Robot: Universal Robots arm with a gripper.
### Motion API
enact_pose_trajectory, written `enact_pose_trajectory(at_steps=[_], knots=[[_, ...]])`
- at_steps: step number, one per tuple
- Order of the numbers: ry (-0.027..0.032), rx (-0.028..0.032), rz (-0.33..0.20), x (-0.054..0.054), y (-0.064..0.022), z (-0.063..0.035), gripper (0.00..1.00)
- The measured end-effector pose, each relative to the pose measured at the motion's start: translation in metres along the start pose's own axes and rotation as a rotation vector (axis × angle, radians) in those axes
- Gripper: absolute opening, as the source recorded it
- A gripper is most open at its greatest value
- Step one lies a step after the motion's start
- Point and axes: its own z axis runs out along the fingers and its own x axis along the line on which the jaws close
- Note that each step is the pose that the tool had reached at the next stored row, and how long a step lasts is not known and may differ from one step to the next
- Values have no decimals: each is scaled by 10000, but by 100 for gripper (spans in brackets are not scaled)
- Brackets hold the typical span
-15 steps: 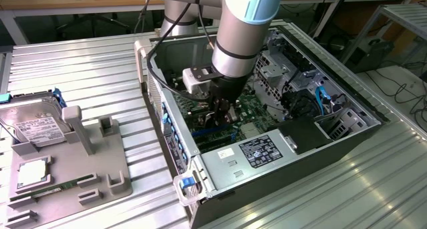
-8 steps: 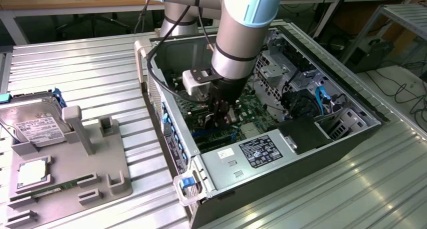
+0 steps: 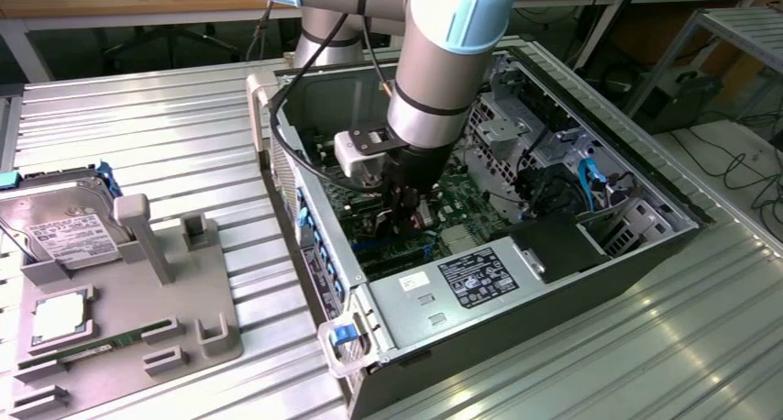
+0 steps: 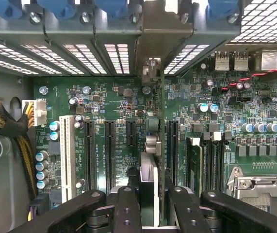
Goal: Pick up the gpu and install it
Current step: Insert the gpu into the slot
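My gripper is lowered inside the open computer case, over the green motherboard. It is shut on the gpu, which I see edge-on as a thin upright card between the black fingers. The card's silver end bracket lies against the case's rear slot openings. Its lower edge sits among the black expansion slots, close beside a long black slot; I cannot tell whether it is seated. In the exterior view the gpu is a dark sliver under the gripper.
A grey holder at the exterior view's left carries a silver hard drive, a narrow green memory stick and a square chip. A braided cable bundle, a white slot and memory slots surround the card.
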Motion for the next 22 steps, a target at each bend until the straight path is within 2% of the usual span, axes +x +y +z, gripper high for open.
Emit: enact_pose_trajectory(at_steps=[7, 15, 16, 17, 18, 19, 21, 22], knots=[[10, -4, 0, 3, 1, 96, 28], [0, 0, -1, 2, 1, 101, 28], [-34, 11, -1, -3, -1, 110, 28], [-38, 16, -1, -3, -1, 117, 29], [-12, 7, 0, -3, 0, 106, 29], [1, 3, 0, -2, 1, 100, 35], [2, 25, 0, -5, 3, 68, 35], [-3, 57, -1, -10, 3, 27, 35]])
